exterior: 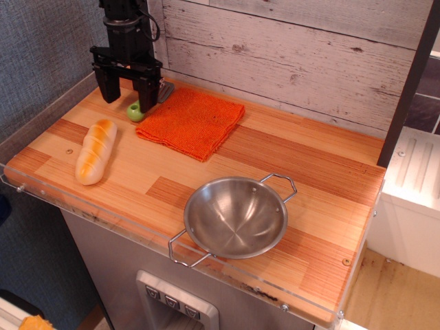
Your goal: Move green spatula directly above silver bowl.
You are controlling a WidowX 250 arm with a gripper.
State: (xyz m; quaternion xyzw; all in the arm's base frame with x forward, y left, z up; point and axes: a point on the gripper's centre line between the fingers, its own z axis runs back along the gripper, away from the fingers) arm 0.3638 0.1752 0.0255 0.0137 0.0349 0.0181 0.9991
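A black gripper hangs over the far left corner of a wooden counter, its two fingers spread apart and pointing down. The right-hand finger stands in front of the green spatula, hiding most of its handle, so only the rounded lime-green end shows just left of that finger, with a sliver of the grey blade visible to the right of it. Whether either finger touches the spatula cannot be told from this view; nothing is pinched between them. The spatula lies flat on the counter at the far left, its blade end toward the white plank wall and its handle end pointing nearer and to the left, right beside the far left edge of an orange cloth. The cloth is spread flat, turned like a diamond, with one corner reaching toward the middle of the counter. Near the left edge, nearer than the spatula and apart from it, a toy bread loaf lies lengthwise. The silver bowl sits upright and empty close to the near edge, right of centre, well apart from the spatula and the gripper, with one wire loop handle pointing far right and the other near left, overhanging the clear plastic rim of the counter.
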